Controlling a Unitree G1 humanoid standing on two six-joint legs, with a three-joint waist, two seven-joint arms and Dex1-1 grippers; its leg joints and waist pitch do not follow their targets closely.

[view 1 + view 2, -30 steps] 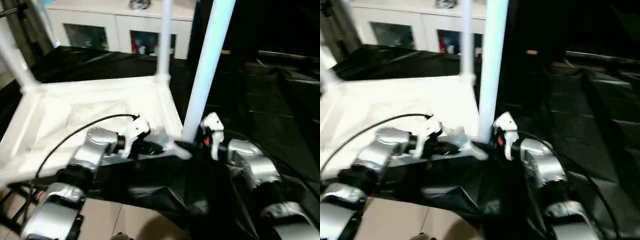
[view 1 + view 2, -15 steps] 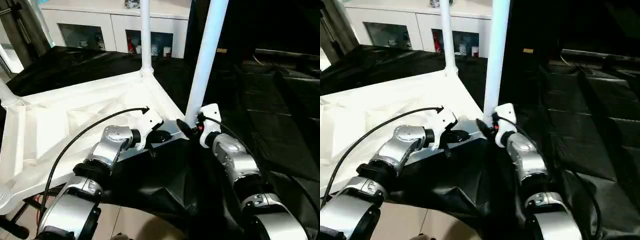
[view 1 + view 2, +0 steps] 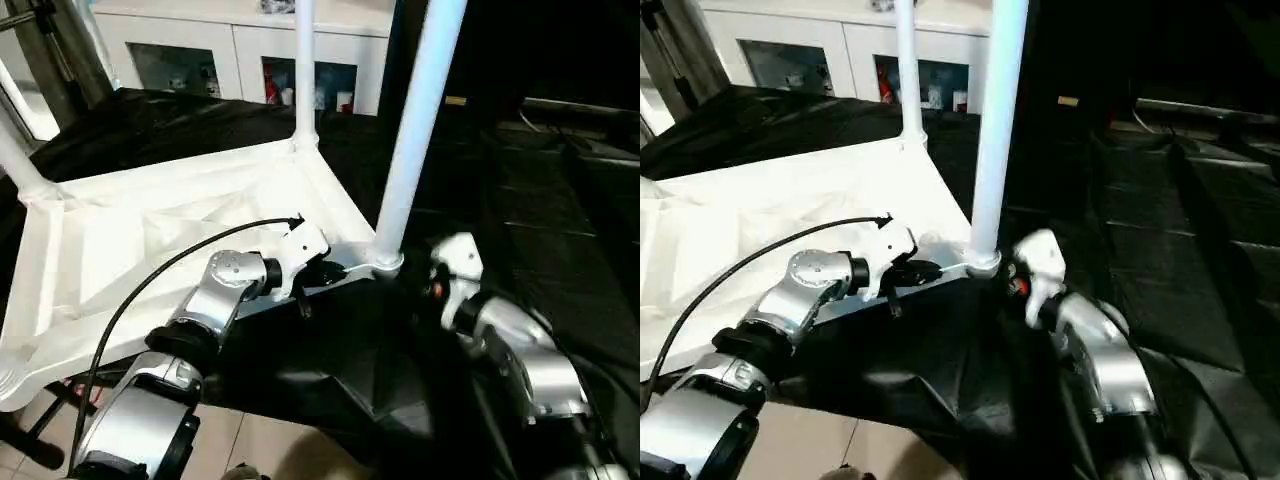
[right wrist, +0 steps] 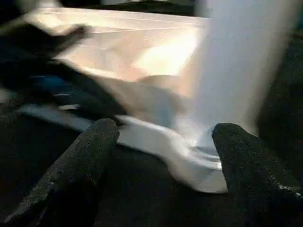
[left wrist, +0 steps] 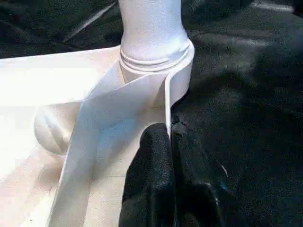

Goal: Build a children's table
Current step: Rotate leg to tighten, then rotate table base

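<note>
Left gripper (image 5: 169, 156) pinched shut on the thin rim wall of the children's table (image 3: 150, 240), the two black fingers (image 5: 151, 175) pressed one to each side of that rim. The hold sits just short of the near corner socket (image 5: 156, 61).

Right gripper (image 4: 161, 142) stands wide open, holding nothing. Its fingers (image 4: 85, 156) are spread apart, with the socket and the base of the near leg (image 3: 415, 130) ahead of the gap between them; no contact seen. In the head views the right gripper (image 3: 450, 275) sits just beside that socket, on the far side of it from the left gripper.

The table lies upside down on black sheeting (image 3: 520, 200), ribbed underside facing up. The near leg stands upright in the socket directly ahead of the left gripper's fingertips. Beyond it a second leg (image 3: 304, 70) rises from the next corner of the top. A third leg (image 3: 20, 165) stands at the far corner out to the left gripper's outer side.

Past the table, a white cabinet (image 3: 250, 50) with glass doors.
</note>
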